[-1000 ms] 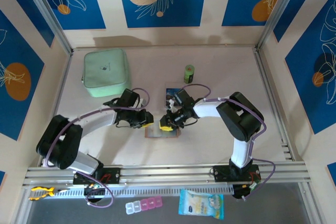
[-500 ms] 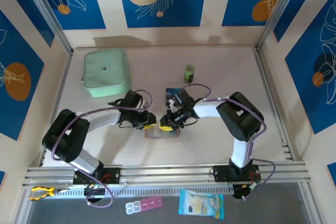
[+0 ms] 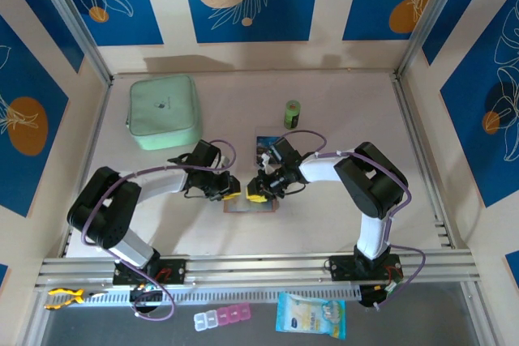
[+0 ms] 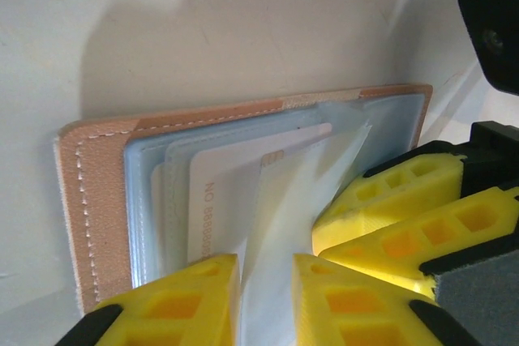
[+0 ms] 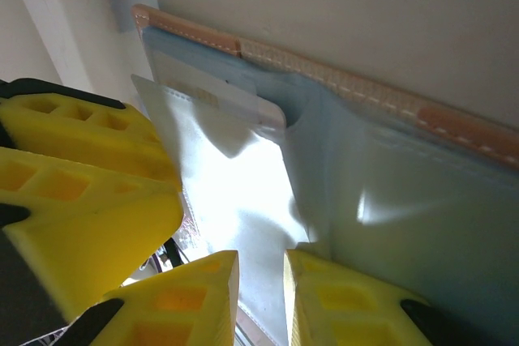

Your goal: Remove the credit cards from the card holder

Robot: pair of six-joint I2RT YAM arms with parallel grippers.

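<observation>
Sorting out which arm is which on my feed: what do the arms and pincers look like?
They match. The left arm and right arm have white links, black joints and looping purple cables. The left pincer and right pincer have yellow fingers with square cut-outs on black mounts.

Tan salmon-brown with 1 line of white stitching on the flat bifold card holder (image 4: 96, 200); grey-blue on its pockets. White with grey digits on the flat rectangular credit card (image 4: 235, 192) inside. Mint green on the square zip case (image 3: 163, 112) behind and left of the holder.

Top cam overhead; wrist cams close, sharing card holder (image 4: 97, 200)
</observation>
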